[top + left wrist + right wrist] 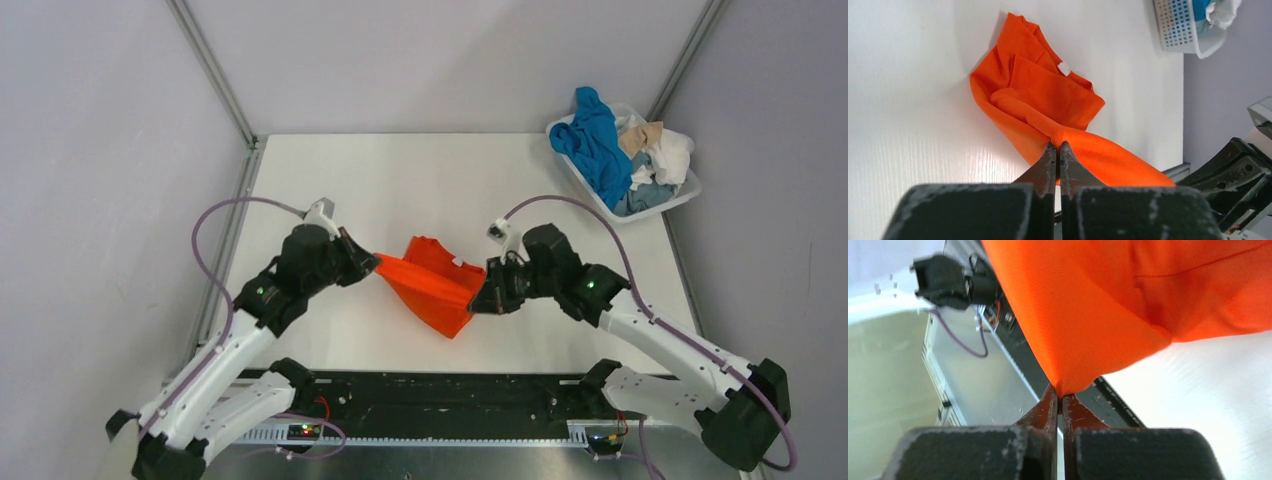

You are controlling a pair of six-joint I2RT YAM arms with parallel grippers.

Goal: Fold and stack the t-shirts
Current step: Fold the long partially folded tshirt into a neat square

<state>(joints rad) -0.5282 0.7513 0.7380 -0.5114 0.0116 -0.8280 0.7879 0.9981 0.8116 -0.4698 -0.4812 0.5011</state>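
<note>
The bright orange t-shirt (pixel 433 283) hangs stretched between my two grippers above the table's near middle, its lower part sagging to the tabletop. My left gripper (pixel 374 265) is shut on the shirt's left edge; in the left wrist view (pixel 1058 146) the cloth (pixel 1048 105) is pinched at the tips. My right gripper (pixel 480 299) is shut on the shirt's right edge; in the right wrist view (pixel 1059 394) the cloth (pixel 1098 305) bunches into the closed tips. The other t-shirts, blue (pixel 598 145), beige (pixel 643 137), white (pixel 672 155) and pale grey-blue (pixel 640 197), lie in a heap.
A white plastic basket (pixel 688 193) holding the heaped shirts stands at the table's far right corner, also seen in the left wrist view (pixel 1188 27). The black mounting rail (pixel 430 400) runs along the near edge. Grey walls enclose the table.
</note>
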